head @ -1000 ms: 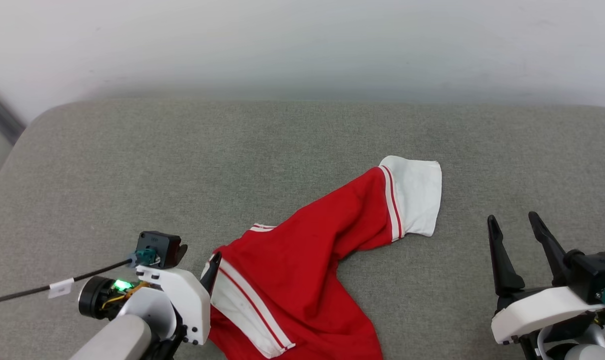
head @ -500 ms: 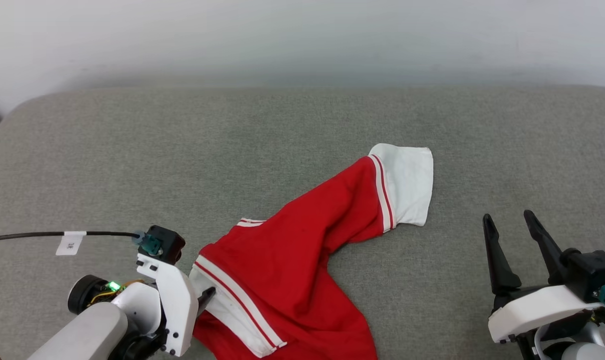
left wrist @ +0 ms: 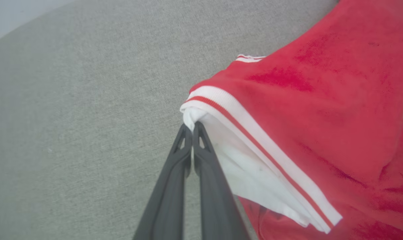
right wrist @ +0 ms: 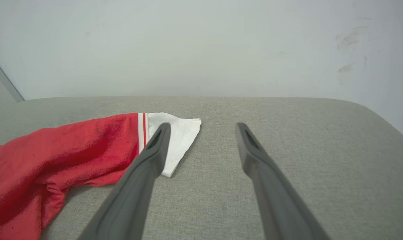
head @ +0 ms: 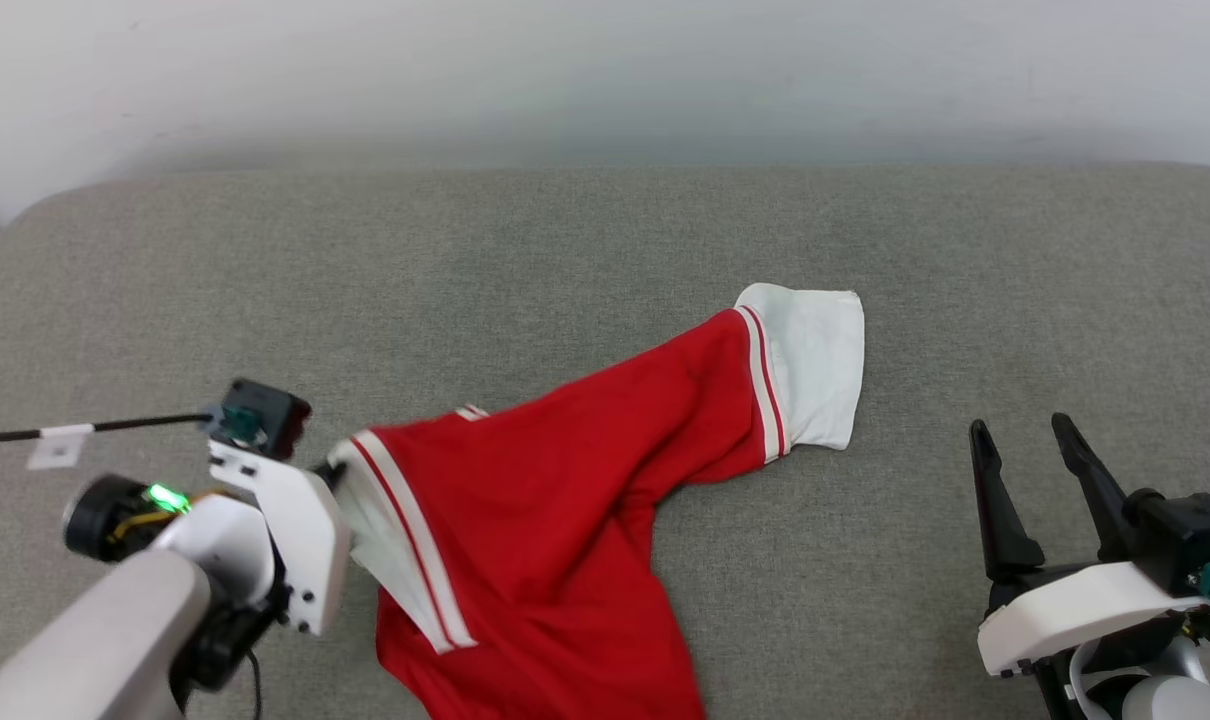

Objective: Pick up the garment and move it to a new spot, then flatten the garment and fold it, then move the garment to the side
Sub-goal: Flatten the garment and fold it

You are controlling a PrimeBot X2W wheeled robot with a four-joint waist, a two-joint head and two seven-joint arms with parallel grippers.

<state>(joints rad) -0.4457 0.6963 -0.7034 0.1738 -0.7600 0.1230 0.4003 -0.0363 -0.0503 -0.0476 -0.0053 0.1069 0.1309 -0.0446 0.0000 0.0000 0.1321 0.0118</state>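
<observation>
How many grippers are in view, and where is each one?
2. The left gripper, lower left in the head view, is shut on the white trim edge of the garment. The right gripper, lower right, stands open, apart from the garment, over the grey cushion.

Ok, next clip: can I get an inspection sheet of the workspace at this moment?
Surface: grey fabric cushion, rounded corners.
Job's things: red garment, rumpled, one white-trimmed sleeve stretched toward the far right.
Clutter: nothing seen.
Grippers: left gripper shut on the garment's white trim corner; right gripper open, apart from the garment.
Cables: black cable with a white tag, running to the left wrist.
Surroundings: pale wall behind the cushion.
</observation>
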